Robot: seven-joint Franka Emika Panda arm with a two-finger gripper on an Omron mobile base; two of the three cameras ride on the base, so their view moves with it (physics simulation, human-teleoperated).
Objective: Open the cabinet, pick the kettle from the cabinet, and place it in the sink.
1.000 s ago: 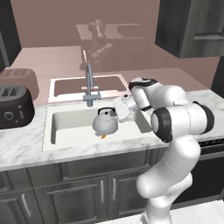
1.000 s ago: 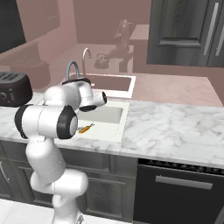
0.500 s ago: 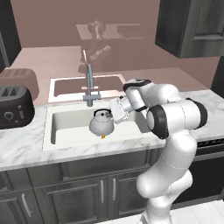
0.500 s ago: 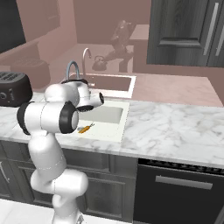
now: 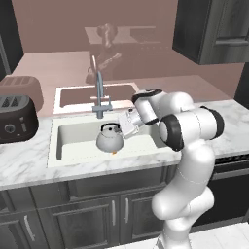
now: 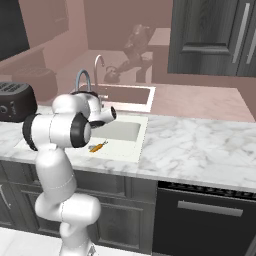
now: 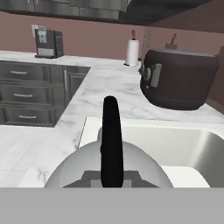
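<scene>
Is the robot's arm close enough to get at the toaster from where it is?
Probably yes, but not right away. The tool is shut on the kettle above the sink. The toaster stands on the counter just beyond the sink's far end, with nothing between them.

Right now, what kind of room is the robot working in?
A home kitchen, rendered rather than real: a sink with a tall faucet set in a marble counter, a toaster beside it, and a kettle held above the basin.
</scene>
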